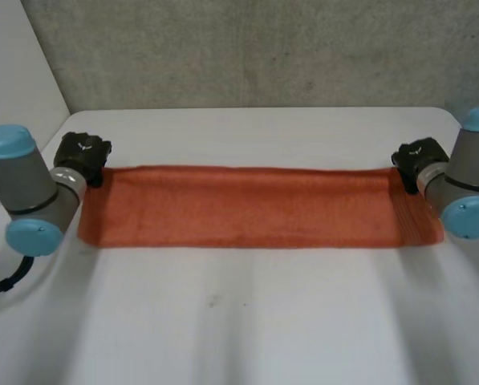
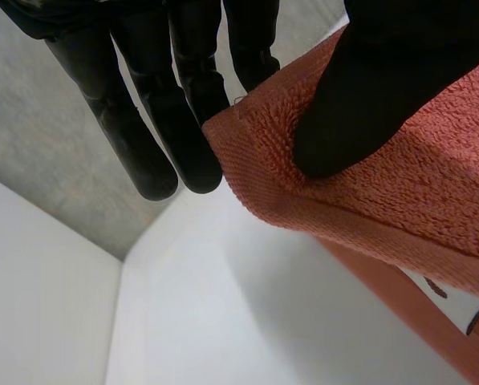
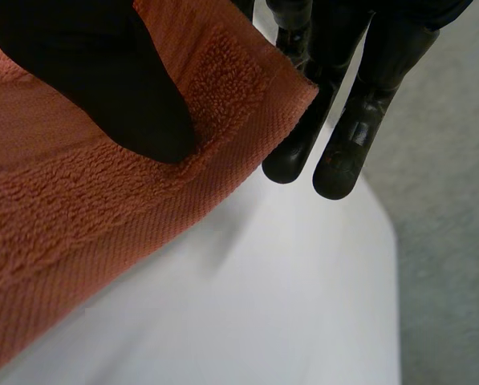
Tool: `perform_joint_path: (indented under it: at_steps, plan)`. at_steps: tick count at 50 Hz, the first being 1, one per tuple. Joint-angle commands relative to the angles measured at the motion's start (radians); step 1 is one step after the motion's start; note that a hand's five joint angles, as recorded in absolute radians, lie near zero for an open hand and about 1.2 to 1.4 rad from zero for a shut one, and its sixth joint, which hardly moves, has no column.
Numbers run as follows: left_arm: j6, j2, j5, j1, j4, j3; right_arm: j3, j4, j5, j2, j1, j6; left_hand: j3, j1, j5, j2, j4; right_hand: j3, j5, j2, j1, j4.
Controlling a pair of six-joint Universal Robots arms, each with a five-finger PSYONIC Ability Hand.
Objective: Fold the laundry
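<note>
My left arm (image 1: 26, 188) and right arm (image 1: 472, 178) are grey cylinders with rounded light-blue caps. My left hand (image 1: 82, 154) and right hand (image 1: 418, 155) are black, with thick, smooth, round-tipped fingers (image 2: 155, 152).

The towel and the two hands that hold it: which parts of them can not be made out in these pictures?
1. Head view: the left hand and the right hand show their backs; the pinch on the towel corners is hidden beneath them.
2. Head view: the right arm covers part of the towel's end.
3. Both wrist views: the frame edge cuts off most of the towel; its underside is hidden by the towel itself.
</note>
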Motion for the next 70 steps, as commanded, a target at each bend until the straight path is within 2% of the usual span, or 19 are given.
perform_joint_path:
  at_steps: [1, 2, 3, 4, 5, 6, 12, 17, 26, 33, 40, 44, 47, 51, 53, 60, 63, 68, 70]
  plan:
    - [0.002, -0.032, 0.004, -0.010, 0.160, -0.002, -0.049, -0.152, 0.024, 0.031, 0.011, 0.002, 0.207, 0.255, 0.252, 0.195, 0.201, 0.132, 0.142, 0.877, 0.330, 0.123]
    - [0.002, -0.032, 0.007, -0.010, 0.166, -0.007, -0.049, -0.161, 0.033, 0.034, 0.011, 0.002, 0.051, 0.098, 0.095, 0.039, 0.044, -0.429, -0.420, 0.315, -0.232, -0.439]
    - [0.002, -0.031, 0.008, -0.011, 0.169, -0.011, -0.048, -0.161, 0.042, 0.035, 0.013, 0.002, -0.177, -0.130, -0.133, -0.190, -0.184, -0.790, -0.780, -0.045, -0.592, -0.799]
    - [0.002, -0.029, 0.011, -0.017, 0.171, -0.019, -0.048, -0.160, 0.053, 0.037, 0.013, 0.002, -0.709, -0.662, -0.664, -0.721, -0.715, -1.009, -1.000, -0.265, -0.812, -1.019]
    - [0.002, -0.028, 0.013, -0.020, 0.171, -0.025, -0.045, -0.160, 0.067, 0.037, 0.013, 0.003, -0.944, -0.896, -0.899, -0.956, -0.950, -1.009, -1.000, -0.265, -0.812, -1.019]
    - [0.002, -0.024, 0.017, -0.025, 0.171, -0.034, -0.039, -0.158, 0.094, 0.035, 0.014, 0.008, -1.014, -0.967, -0.970, -1.026, -1.021, -1.009, -1.000, -0.265, -0.812, -1.019]
    - [0.002, 0.055, 0.027, -0.062, 0.182, -0.123, 0.042, -0.155, 0.122, -0.020, 0.014, 0.055, -1.014, -0.967, -0.970, -1.026, -1.021, -1.009, -1.000, -0.265, -0.812, -1.019]
    - [-0.003, 0.147, 0.027, -0.066, 0.180, -0.200, 0.182, -0.157, 0.110, -0.190, 0.002, 0.155, -1.014, -0.967, -0.970, -1.026, -1.021, -1.009, -1.000, -0.265, -0.812, -1.019]
    - [-0.009, 0.350, 0.025, -0.066, 0.177, -0.389, 0.504, -0.140, -0.037, -0.434, -0.007, 0.229, -1.014, -0.967, -0.970, -1.026, -1.021, -1.009, -1.000, -0.265, -0.812, -1.019]
    - [-0.026, 0.427, 0.025, -0.069, 0.179, -0.534, 0.636, -0.097, -0.111, -0.465, -0.073, 0.229, -1.014, -0.967, -0.970, -1.026, -1.021, -1.009, -1.000, -0.265, -0.812, -1.019]
    - [-0.058, 0.430, 0.025, -0.082, 0.188, -0.591, 0.665, -0.114, -0.162, -0.443, -0.112, 0.216, -1.014, -0.967, -0.970, -1.026, -1.021, -0.849, -0.840, -0.105, -0.652, -0.859]
    - [-0.058, 0.430, 0.025, -0.082, 0.217, -0.616, 0.658, -0.146, -0.179, -0.391, -0.141, 0.224, -1.014, -0.967, -0.970, -1.026, -1.021, -0.720, -0.711, 0.024, -0.523, -0.730]
    - [-0.058, 0.430, 0.025, -0.082, 0.240, -0.625, 0.655, -0.202, -0.196, -0.331, -0.150, 0.215, -1.014, -0.967, -0.970, -1.026, -1.021, -0.497, -0.488, 0.247, -0.300, -0.507]
    - [-0.058, 0.428, 0.024, -0.082, 0.244, -0.628, 0.642, -0.262, -0.200, -0.317, -0.155, 0.215, -1.014, -0.967, -0.970, -1.026, -1.021, 0.122, 0.131, 0.866, 0.319, 0.112]
    - [-0.060, 0.430, 0.024, -0.082, 0.244, -0.631, 0.632, -0.279, -0.203, -0.311, -0.165, 0.215, -1.014, -0.967, -0.970, -1.026, -1.021, 0.213, 0.222, 0.957, 0.410, 0.203]
    - [-0.060, 0.430, 0.024, -0.085, 0.244, -0.639, 0.572, -0.262, -0.174, -0.273, -0.202, 0.187, -1.014, -0.967, -0.970, -1.026, -1.021, 0.213, 0.222, 0.957, 0.410, 0.203]
    - [-0.060, 0.431, 0.024, -0.088, 0.244, -0.648, 0.546, -0.265, -0.127, -0.281, -0.244, 0.122, -1.014, -0.967, -0.970, -1.026, -1.021, 0.213, 0.222, 0.957, 0.410, 0.203]
    - [-0.060, 0.433, 0.020, -0.088, 0.244, -0.651, 0.457, -0.259, 0.072, -0.281, -0.312, -0.139, -1.014, -0.967, -0.970, -1.026, -1.021, 0.213, 0.222, 0.957, 0.410, 0.203]
    - [-0.060, 0.433, 0.019, -0.088, 0.244, -0.653, 0.438, -0.270, 0.111, -0.279, -0.313, -0.202, -1.014, -0.967, -0.970, -1.026, -1.021, 0.213, 0.222, 0.957, 0.410, 0.203]
